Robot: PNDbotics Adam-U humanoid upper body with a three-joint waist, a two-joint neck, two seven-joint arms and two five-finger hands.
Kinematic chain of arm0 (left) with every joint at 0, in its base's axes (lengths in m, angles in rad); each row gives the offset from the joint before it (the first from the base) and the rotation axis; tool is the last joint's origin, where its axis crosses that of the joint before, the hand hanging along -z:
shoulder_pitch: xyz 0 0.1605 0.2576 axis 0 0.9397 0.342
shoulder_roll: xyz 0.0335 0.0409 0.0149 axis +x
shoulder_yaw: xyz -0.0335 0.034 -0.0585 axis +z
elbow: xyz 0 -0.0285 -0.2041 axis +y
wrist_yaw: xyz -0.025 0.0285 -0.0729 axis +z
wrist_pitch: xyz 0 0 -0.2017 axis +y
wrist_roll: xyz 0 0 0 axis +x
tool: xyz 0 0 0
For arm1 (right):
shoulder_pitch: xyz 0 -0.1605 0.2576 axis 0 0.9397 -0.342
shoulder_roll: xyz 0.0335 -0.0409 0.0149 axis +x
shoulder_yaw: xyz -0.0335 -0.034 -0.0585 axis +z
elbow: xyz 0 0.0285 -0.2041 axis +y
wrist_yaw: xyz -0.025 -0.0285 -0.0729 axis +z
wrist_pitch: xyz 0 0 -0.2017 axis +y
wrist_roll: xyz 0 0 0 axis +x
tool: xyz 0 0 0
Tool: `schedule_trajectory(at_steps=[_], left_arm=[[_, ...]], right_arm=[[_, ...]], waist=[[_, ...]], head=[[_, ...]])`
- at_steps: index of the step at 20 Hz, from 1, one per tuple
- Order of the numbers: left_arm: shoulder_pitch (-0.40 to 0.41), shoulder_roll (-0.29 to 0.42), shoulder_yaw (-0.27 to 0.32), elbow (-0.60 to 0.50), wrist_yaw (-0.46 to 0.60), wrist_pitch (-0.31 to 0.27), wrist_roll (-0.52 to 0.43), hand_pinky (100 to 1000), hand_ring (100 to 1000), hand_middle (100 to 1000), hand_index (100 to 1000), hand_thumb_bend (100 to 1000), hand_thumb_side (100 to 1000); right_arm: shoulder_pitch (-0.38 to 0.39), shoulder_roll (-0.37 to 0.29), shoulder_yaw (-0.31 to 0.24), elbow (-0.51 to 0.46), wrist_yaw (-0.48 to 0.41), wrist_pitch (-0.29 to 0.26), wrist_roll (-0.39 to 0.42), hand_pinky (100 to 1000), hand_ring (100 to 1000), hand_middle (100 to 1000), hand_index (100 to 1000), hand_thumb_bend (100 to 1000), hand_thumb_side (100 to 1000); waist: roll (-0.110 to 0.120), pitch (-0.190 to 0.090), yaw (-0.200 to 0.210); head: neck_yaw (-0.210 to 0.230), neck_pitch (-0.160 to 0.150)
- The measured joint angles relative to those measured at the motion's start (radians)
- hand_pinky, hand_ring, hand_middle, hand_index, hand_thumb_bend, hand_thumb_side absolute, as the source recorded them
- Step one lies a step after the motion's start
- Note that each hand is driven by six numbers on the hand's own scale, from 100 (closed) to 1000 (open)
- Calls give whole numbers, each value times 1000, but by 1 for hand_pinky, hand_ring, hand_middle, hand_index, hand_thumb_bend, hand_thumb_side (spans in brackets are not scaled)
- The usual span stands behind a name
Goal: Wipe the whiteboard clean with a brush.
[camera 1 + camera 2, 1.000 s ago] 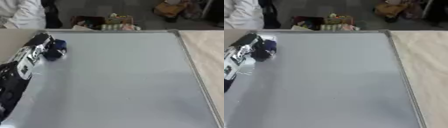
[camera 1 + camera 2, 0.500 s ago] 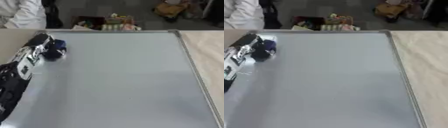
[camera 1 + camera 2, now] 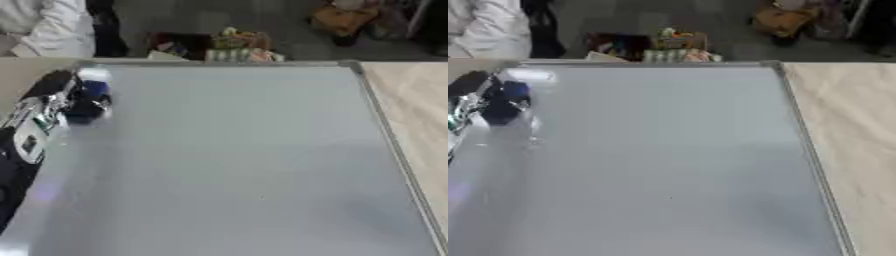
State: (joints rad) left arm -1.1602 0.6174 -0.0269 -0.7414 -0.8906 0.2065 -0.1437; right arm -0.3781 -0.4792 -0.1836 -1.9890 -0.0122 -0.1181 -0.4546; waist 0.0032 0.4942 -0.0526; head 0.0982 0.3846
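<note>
Left hand (image 3: 54, 102) at far-left corner of whiteboard (image 3: 236, 160), fingers curled round dark blue brush (image 3: 87, 100) resting on board surface; risk judged: brush overrunning near frame edge (image 3: 87, 66), or lifting and leaving corner unwiped.

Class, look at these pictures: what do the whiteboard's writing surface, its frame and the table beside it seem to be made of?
The large grey-white whiteboard looks like smooth glossy coated board: light reflects softly off it near the far left corner. Its thin silver frame looks like metal, probably aluminium, with a dull sheen. The pale beige table looks like matt wood or wood-pattern laminate, with faint grain.
</note>
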Motion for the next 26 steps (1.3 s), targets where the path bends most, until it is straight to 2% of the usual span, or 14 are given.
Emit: schedule_trajectory(at_steps=[18, 20, 21, 22, 26], left_arm=[[11, 17, 25, 19, 21, 43, 57, 400, 460, 314, 584, 100, 423], [10, 18, 27, 22, 29, 47, 68, 395, 457, 308, 585, 100, 433], [10, 19, 29, 23, 34, 49, 74, 389, 454, 302, 587, 100, 486], [9, 19, 30, 24, 40, 53, 82, 388, 454, 302, 588, 100, 467], [1, 19, 35, 25, 74, 71, 116, 381, 449, 293, 589, 100, 482]], right_arm=[[1, 0, 0, 0, 0, 1, -8, 833, 788, 678, 840, 100, 1000], [1, 0, 0, 0, 0, 1, -8, 833, 788, 677, 840, 100, 1000], [1, 0, 0, 0, 0, 1, -8, 833, 788, 677, 840, 100, 1000], [1, 0, 0, 0, 0, 1, -8, 833, 788, 677, 840, 100, 1000], [0, 0, 0, 0, 0, 1, -7, 833, 789, 677, 840, 100, 1000]], waist=[[-3, -1, 1], [-4, -1, -1], [-5, -1, -2], [-5, 0, -3], [-5, 11, -9]], head=[[-4, 0], [-4, -1], [-4, -1], [-4, -2], [-3, -10]])
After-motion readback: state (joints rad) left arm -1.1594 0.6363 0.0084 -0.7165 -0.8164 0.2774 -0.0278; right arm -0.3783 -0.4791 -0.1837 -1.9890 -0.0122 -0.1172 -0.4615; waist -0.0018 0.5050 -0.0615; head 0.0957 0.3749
